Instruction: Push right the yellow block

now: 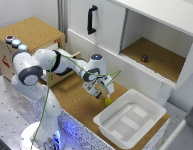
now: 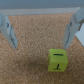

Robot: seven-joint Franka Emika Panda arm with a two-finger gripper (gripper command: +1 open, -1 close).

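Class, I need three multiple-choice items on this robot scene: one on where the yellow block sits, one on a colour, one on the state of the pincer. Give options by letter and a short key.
1. Where is the yellow block?
A. In the white tray
B. On the cork surface beside the white tray
C. In the cabinet compartment

2. What colour is the cabinet door handle?
A. Black
B. Red
C. Yellow

3. How is the pincer?
A. Shut on the block
B. Open, holding nothing
C. Out of sight

Key:
1 B: the block lies on cork, just outside the white tray rim.
2 A: the handle is dark against the white door.
3 B: the wrist view shows its fingers spread apart, the block lying on the cork past their tips.
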